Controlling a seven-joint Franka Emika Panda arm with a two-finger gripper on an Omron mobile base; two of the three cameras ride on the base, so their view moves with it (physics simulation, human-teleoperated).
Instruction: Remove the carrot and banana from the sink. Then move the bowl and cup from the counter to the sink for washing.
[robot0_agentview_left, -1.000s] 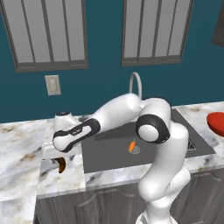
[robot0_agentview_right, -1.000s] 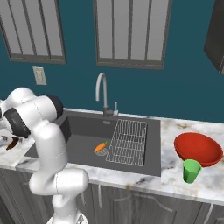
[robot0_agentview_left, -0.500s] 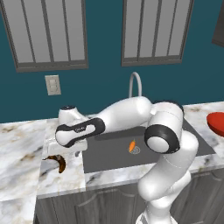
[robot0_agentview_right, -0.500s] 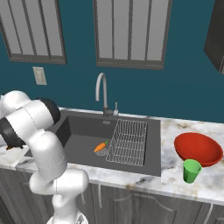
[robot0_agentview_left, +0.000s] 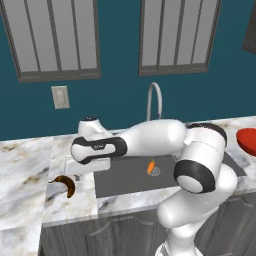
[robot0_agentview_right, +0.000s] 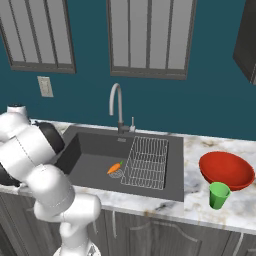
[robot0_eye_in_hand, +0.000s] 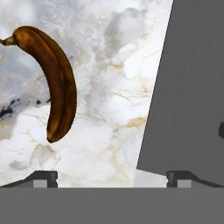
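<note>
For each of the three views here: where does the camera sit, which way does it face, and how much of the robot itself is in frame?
Left base view: behind the arm's left, looking forward and down at the sink and banana; arm rises lower right.
Right base view: behind its right, facing the sink, bowl and cup; arm lower left.
Hand view: on the hand, looking down at the banana on the counter; open gripper fingertips at bottom.
Both base views share the carrot by the drain.

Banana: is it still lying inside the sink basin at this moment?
No, the banana lies on the marble counter beside the sink, outside the dark basin.
</note>
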